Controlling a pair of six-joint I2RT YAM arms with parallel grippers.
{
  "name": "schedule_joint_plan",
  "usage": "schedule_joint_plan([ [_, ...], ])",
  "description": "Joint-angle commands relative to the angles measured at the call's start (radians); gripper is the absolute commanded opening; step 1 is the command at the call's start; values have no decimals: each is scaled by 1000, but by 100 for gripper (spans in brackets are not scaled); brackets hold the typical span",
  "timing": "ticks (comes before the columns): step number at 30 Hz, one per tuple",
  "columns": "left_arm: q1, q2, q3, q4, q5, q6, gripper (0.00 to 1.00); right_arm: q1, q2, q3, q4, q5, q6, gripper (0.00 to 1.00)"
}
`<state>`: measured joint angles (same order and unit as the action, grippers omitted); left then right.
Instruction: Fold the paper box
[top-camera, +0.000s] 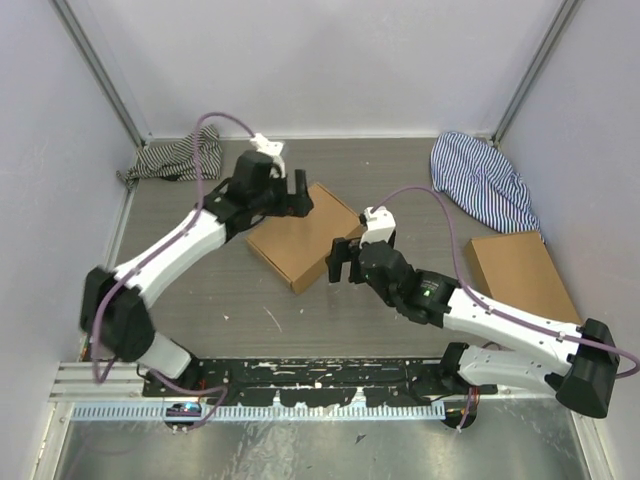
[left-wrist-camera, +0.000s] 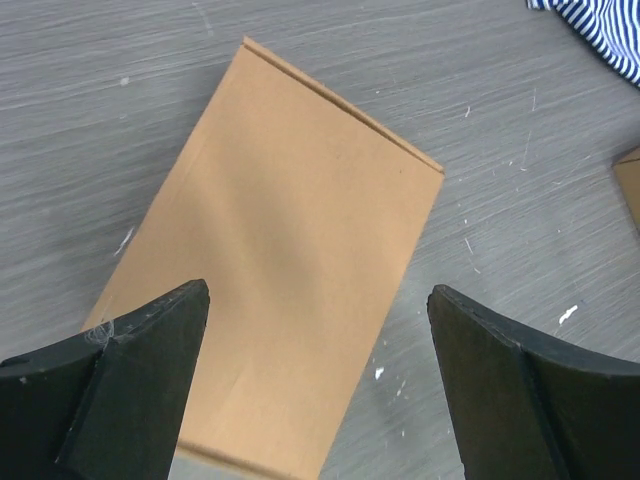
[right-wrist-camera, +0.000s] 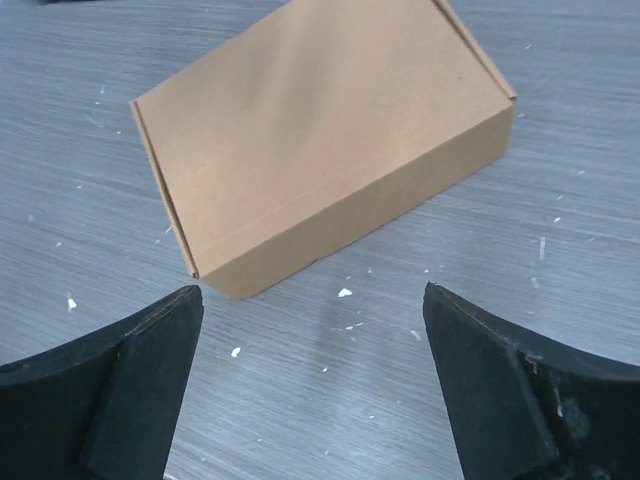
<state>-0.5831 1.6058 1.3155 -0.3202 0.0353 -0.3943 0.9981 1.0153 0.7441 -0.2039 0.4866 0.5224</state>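
Brown cardboard, the paper box (top-camera: 303, 238) lies shut as a shallow rectangle near the middle of the table (top-camera: 200, 300), set at an angle, with its lid down and no flap standing up. The left fingers (left-wrist-camera: 140, 350) are spread wide above its far corner and hold nothing. The right fingers (right-wrist-camera: 140, 360) are equally wide apart just off its near edge, clear of the cardboard. Folding looks finished or very nearly so. The next move probably calls for lifting both arms away without nudging the box, or pressing the lid if its front edge springs up.
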Motion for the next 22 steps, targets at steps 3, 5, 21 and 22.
schedule_joint_plan([
  [3, 0, -309, -213, -68, -138, -26, 98, -4, 72, 148, -117, 101, -114, 100],
  [5, 1, -422, -271, -118, -168, -25, 98, -4, 101, 179, -126, 112, -136, 100],
  [21, 1, -870, -555, -297, -266, -147, 98, -281, 169, 217, -34, -179, -136, 100],
  [22, 0, -870, -558, -298, -265, -147, 98, -305, 159, 209, -26, -209, -133, 100],
])
